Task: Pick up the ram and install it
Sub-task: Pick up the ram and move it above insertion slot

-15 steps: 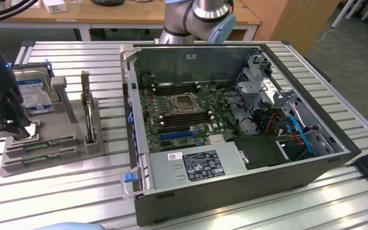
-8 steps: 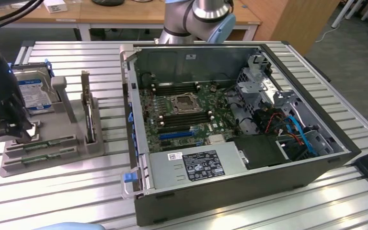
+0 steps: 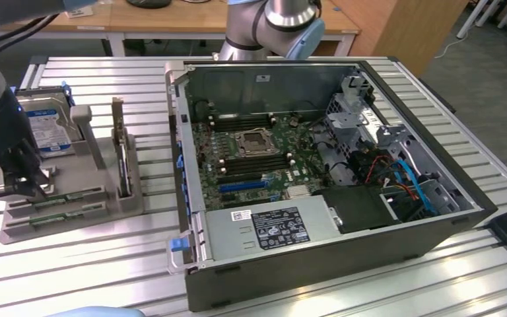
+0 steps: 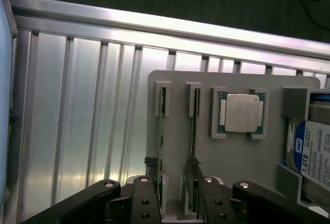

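On the slatted aluminium table [image 3: 103, 264], your arm comes in at the exterior view's left, wrist pointing down over the grey fixture [image 4: 178, 95]. The gripper [image 4: 179, 195] hangs with jaws apart just above the ends of two ram sticks [image 4: 195, 126], which stand on edge in the fixture's slots.

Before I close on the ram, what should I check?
1. Jaws open: ok.
2. Two ram sticks upright in the fixture: ok.
3. Jaws centred on one stick: cannot tell.
4. CPU and drive apart from the jaws: ok.
5. Case open, board exposed: ok.
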